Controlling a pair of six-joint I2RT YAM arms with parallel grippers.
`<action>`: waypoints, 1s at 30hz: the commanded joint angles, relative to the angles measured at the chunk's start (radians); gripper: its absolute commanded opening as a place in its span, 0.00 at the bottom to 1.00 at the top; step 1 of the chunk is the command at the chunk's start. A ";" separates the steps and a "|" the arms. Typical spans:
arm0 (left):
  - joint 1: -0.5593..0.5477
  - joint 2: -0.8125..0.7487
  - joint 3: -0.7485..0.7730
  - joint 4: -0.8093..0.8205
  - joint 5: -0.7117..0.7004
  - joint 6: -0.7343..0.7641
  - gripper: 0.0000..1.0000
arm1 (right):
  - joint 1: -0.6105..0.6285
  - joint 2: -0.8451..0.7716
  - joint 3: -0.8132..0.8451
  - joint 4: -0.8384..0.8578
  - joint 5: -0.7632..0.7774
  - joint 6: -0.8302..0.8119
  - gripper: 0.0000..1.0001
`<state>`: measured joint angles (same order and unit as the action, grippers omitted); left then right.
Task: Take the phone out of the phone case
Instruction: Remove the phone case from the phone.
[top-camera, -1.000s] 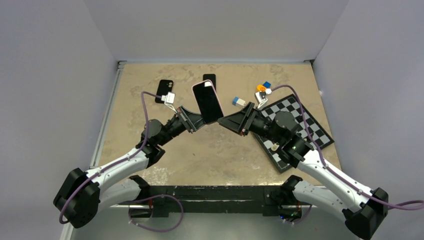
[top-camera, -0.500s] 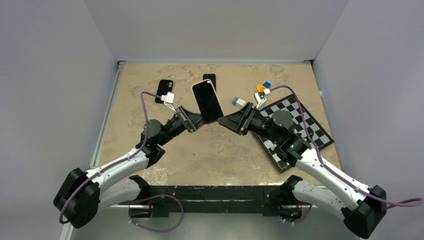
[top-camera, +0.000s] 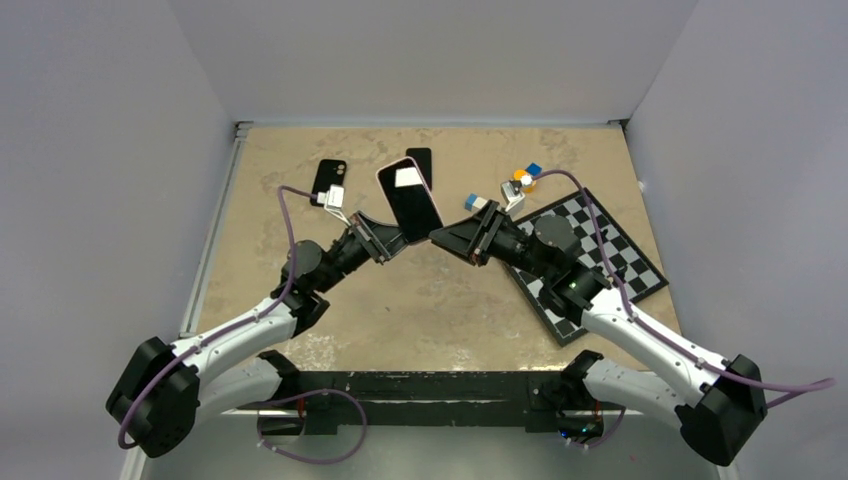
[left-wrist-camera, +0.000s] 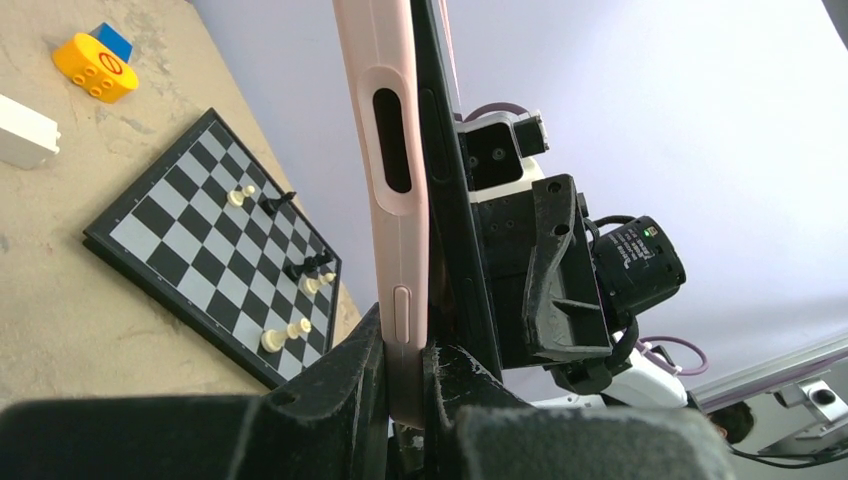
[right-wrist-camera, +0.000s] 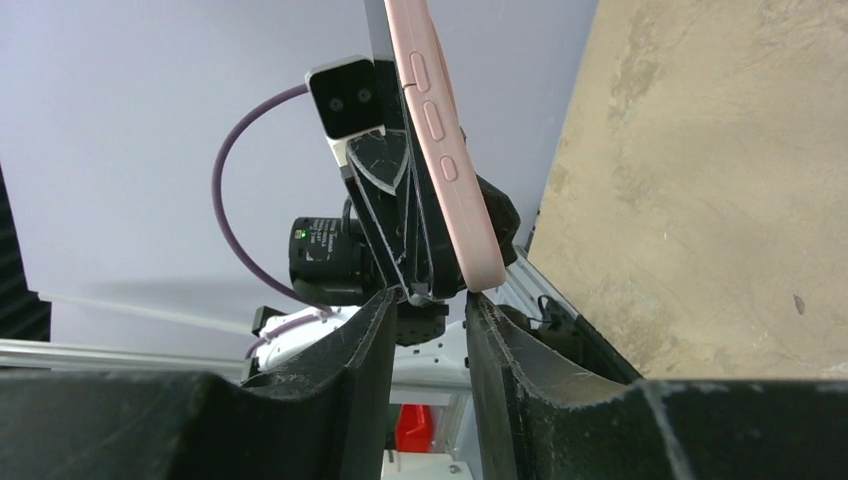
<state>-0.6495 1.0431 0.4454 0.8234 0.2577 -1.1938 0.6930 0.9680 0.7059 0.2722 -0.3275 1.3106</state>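
Note:
The phone in its pink case (top-camera: 408, 198) is held up in the air, screen toward the overhead camera, with a white glare on it. My left gripper (top-camera: 392, 238) is shut on the case's lower left edge. In the left wrist view the pink case (left-wrist-camera: 385, 150) is pinched between my fingers (left-wrist-camera: 405, 345), and the phone's black edge (left-wrist-camera: 445, 200) lies along its right side. My right gripper (top-camera: 437, 237) is open at the phone's lower right corner. In the right wrist view (right-wrist-camera: 428, 300) the case's rounded corner (right-wrist-camera: 475, 265) sits just above one fingertip (right-wrist-camera: 490, 315).
A black phone case (top-camera: 329, 180) and a second dark flat object (top-camera: 420, 157) lie at the back of the table. A chessboard with pieces (top-camera: 590, 260) lies at the right. Small coloured blocks (top-camera: 524, 178) and a white-blue block (top-camera: 478, 203) lie behind it.
The phone has shifted a little left and back, and its screen now catches a white glare. My right gripper has moved left, closer to the phone's corner.

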 joint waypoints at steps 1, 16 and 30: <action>-0.025 -0.054 0.011 0.077 0.035 0.039 0.00 | -0.006 0.005 0.037 0.092 0.053 0.034 0.36; -0.050 -0.170 0.026 -0.143 -0.049 0.214 0.00 | -0.008 0.030 0.044 0.138 0.086 0.077 0.34; -0.058 -0.170 0.033 -0.155 -0.044 0.227 0.00 | -0.007 0.056 0.024 0.223 0.055 0.104 0.33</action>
<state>-0.6907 0.8841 0.4450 0.6090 0.1513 -0.9977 0.6930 1.0119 0.7059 0.3531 -0.3195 1.3872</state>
